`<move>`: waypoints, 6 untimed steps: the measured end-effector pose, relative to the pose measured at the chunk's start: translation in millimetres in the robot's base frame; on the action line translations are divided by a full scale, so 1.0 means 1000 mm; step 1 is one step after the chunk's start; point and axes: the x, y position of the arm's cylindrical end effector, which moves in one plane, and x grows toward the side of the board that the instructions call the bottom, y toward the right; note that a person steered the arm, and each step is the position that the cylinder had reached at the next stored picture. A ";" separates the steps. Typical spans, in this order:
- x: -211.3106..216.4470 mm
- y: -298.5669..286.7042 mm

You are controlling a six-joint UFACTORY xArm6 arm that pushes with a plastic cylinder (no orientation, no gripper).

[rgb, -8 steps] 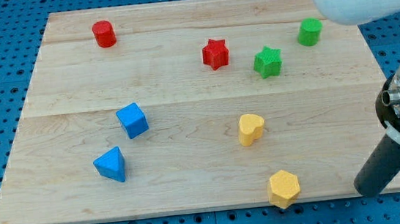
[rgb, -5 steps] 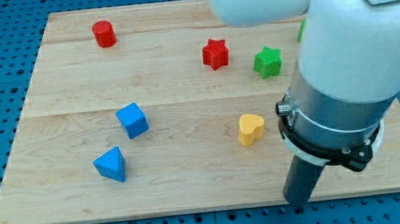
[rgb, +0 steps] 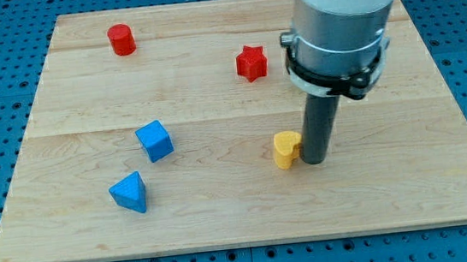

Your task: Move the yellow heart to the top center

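Note:
The yellow heart (rgb: pixel 284 148) lies right of the board's centre, in its lower half. My tip (rgb: pixel 315 161) rests on the board right against the heart's right side, touching or nearly touching it. The rod and the arm above it hide part of the heart's right edge and the board's upper right area.
A red cylinder (rgb: pixel 122 39) stands at the top left. A red star (rgb: pixel 251 62) lies above the heart. A blue cube (rgb: pixel 155 141) and a blue triangular block (rgb: pixel 129 193) sit at the lower left. The wooden board (rgb: pixel 58 96) lies on a blue pegboard.
My tip has moved from the board's bottom right edge up and left to the heart's right side. The arm now hides the two green blocks.

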 end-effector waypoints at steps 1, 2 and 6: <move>0.000 -0.002; -0.027 -0.033; -0.025 -0.064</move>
